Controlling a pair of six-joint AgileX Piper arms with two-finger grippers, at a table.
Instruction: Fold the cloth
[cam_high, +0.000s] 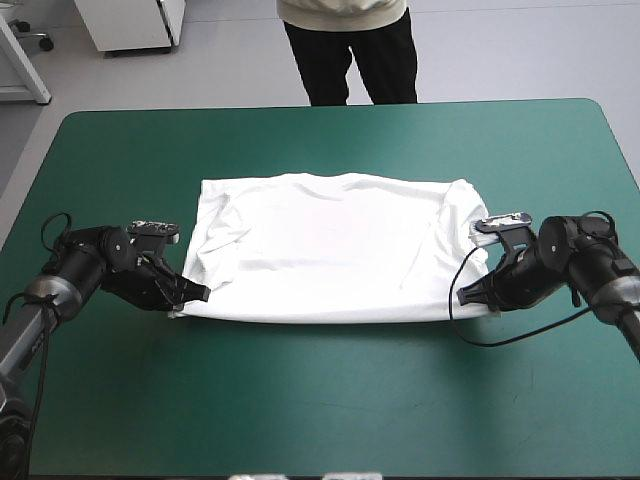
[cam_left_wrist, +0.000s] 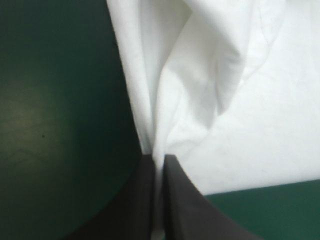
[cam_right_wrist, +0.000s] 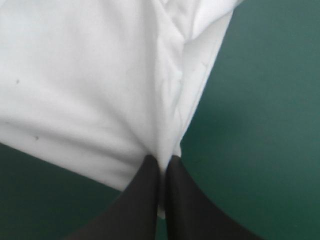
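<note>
The T-shirt (cam_high: 330, 245) lies in the middle of the table as a wide white rectangle, folded over on itself, with its long edges parallel to the table's near and far edges. The top layer is mostly smooth, with creases gathered toward both short ends and a slightly wavy far edge.

At the near left corner the left gripper (cam_high: 195, 293) sits low over the table. The left wrist view shows its black fingers all but closed, with a thin fold of white cloth pinched in the slit between them and the fabric fanning out ahead in soft ridges. At the near right corner the right gripper (cam_high: 465, 295) grips likewise. In the right wrist view its fingers meet on a bunched corner of the shirt, with layered edges showing just beside them.

The two grippers are well apart, and the shirt's near edge runs between them. The teal-green cover (cam_high: 330, 390) surrounds the shirt on every side. The grippers overlap the cloth, each hiding a bit of its corner, and the right arm's black cable crosses it too.
</note>
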